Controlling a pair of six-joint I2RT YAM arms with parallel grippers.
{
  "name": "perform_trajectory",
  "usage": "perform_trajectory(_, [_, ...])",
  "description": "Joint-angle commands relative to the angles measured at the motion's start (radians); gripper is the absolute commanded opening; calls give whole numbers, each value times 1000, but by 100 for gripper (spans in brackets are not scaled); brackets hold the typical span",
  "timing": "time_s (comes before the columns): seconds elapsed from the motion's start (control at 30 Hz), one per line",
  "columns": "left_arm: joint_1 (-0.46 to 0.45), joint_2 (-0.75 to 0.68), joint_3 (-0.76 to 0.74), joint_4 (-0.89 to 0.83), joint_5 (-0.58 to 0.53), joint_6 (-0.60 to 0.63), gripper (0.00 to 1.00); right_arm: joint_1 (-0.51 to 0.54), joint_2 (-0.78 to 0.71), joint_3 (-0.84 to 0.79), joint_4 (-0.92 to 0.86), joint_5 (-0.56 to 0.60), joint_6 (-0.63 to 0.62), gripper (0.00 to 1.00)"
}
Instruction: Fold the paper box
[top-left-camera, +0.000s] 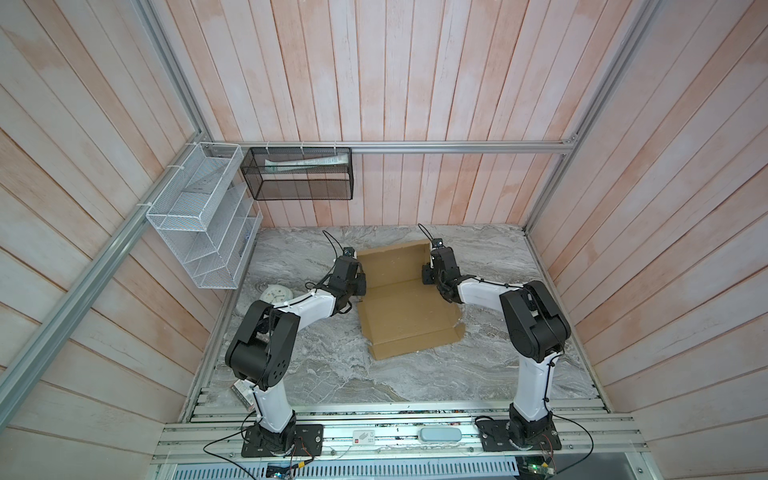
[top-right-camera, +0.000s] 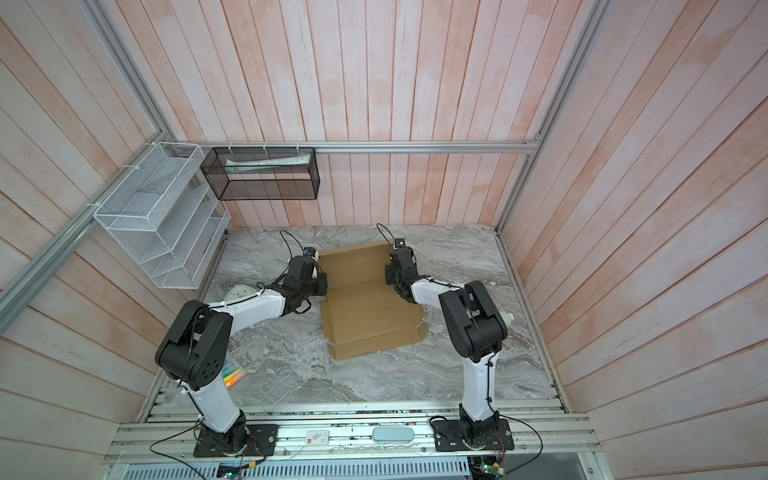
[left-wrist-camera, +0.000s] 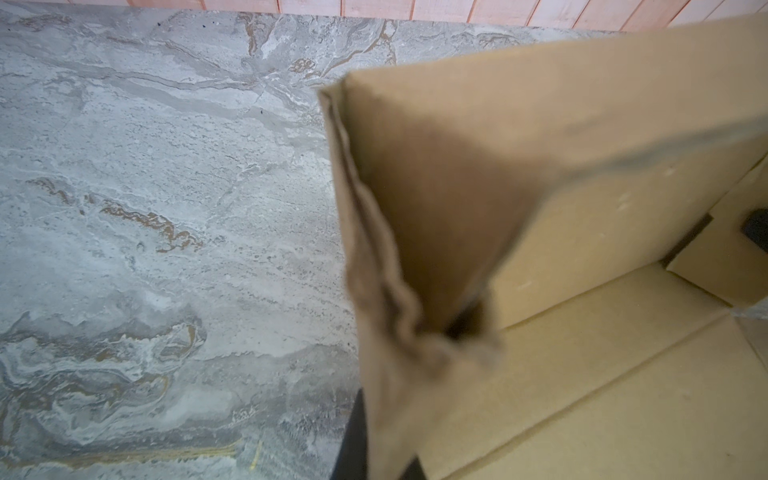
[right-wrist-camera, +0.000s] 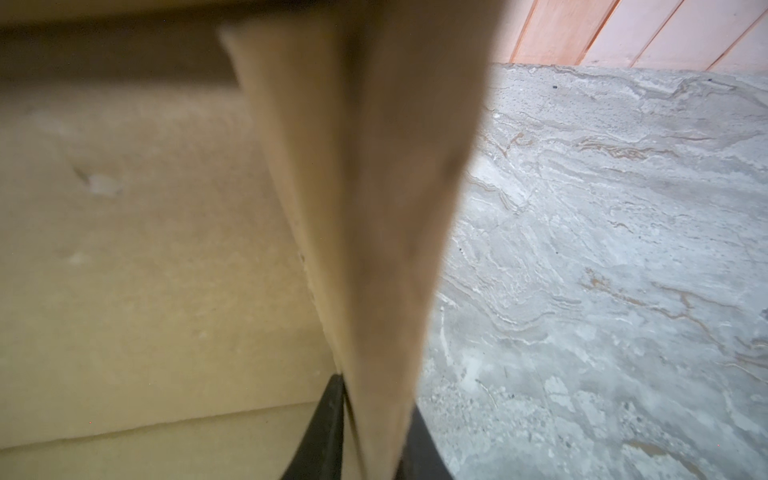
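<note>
The paper box (top-left-camera: 405, 309) (top-right-camera: 370, 318) is a brown cardboard sheet lying partly folded in the middle of the marble table, its far panel raised. My left gripper (top-left-camera: 361, 284) (top-right-camera: 323, 286) is at the box's left side and my right gripper (top-left-camera: 428, 274) (top-right-camera: 390, 272) at its right side. In the left wrist view a standing side flap (left-wrist-camera: 415, 208) runs down between the black fingers (left-wrist-camera: 353, 440), and the left gripper (left-wrist-camera: 382, 457) is shut on it. In the right wrist view the right gripper (right-wrist-camera: 374, 440) is closing on the other side flap (right-wrist-camera: 365, 208), with a finger on each side.
A white wire rack (top-left-camera: 203, 216) and a black mesh basket (top-left-camera: 297, 174) hang on the back left walls. A round white clock (top-left-camera: 276, 295) lies beside the left arm. A small colourful packet (top-right-camera: 235, 374) sits by the left arm's base. A grey case (top-left-camera: 439, 435) rests on the front rail.
</note>
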Motion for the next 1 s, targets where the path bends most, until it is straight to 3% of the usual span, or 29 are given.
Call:
perform_trajectory(0.0, [-17, 47, -1, -83, 84, 20, 0, 34, 43, 14, -78, -43, 18, 20])
perform_trajectory(0.97, [-17, 39, -14, -82, 72, 12, 0, 88, 61, 48, -207, 190, 8, 11])
